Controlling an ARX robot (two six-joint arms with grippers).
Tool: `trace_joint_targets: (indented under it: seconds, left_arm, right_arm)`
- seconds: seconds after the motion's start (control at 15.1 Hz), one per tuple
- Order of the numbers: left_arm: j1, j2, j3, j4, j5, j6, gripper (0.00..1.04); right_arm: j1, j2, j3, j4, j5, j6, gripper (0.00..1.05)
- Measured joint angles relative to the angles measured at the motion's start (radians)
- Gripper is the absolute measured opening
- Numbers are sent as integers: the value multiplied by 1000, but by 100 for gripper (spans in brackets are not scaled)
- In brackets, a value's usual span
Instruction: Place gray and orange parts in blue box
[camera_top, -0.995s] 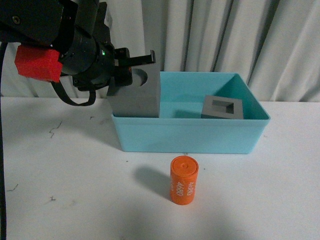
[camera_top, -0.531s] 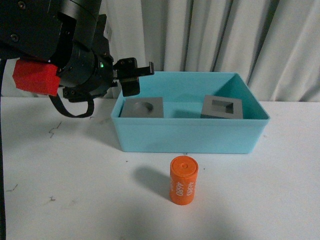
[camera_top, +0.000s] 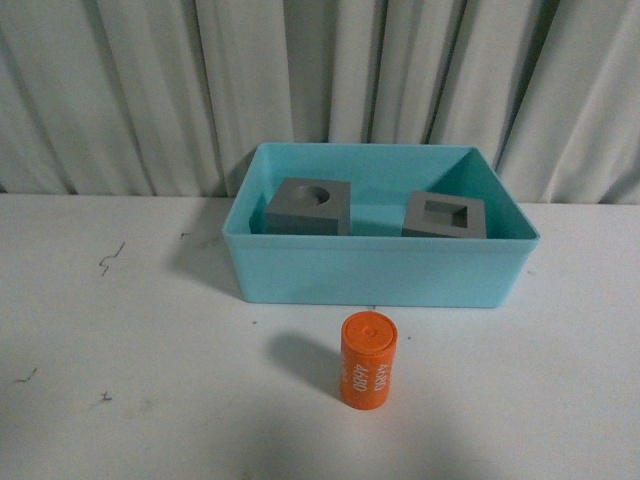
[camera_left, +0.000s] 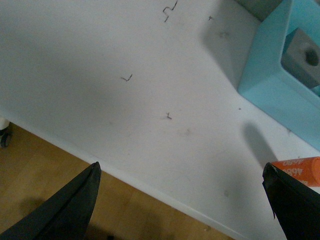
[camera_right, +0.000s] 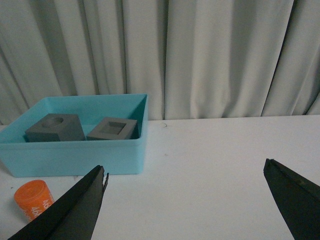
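Observation:
Two gray cubes lie inside the blue box (camera_top: 380, 270): the one with the round recess (camera_top: 309, 206) at its left, the one with the rectangular recess (camera_top: 445, 216) at its right. The orange cylinder (camera_top: 368, 360) with white lettering stands upright on the white table in front of the box. Neither arm shows in the front view. My left gripper (camera_left: 182, 200) is open over the table's edge, with the box (camera_left: 270, 85), the round-recess cube (camera_left: 302, 55) and the cylinder (camera_left: 297, 170) beyond it. My right gripper (camera_right: 185, 200) is open above bare table; the box (camera_right: 75, 150) and cylinder (camera_right: 34, 199) lie off to one side.
A pale curtain (camera_top: 320, 80) hangs right behind the table. In the left wrist view the table's edge (camera_left: 150, 187) runs across, with wooden floor (camera_left: 45, 180) below it. Small dark marks (camera_top: 110, 260) dot the tabletop at the left.
The left arm let go of the round-recess cube, which now rests in the box's left half. The arm then withdrew out of the front view.

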Motion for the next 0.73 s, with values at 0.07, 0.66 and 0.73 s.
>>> trace_joint_targets:
  seconds: [0.07, 0.66, 0.73]
  left_arm:
    - [-1, -20, 0, -4, -8, -9, 98]
    - [53, -228, -247, 559, 93, 317, 72]
    - [76, -243, -270, 662, 113, 472, 59]
  right_arm:
    - [0, 0, 0, 0, 0, 0, 98]
    - [0, 0, 0, -1, 2, 0, 98]
    - [0, 0, 0, 0, -1, 0, 98]
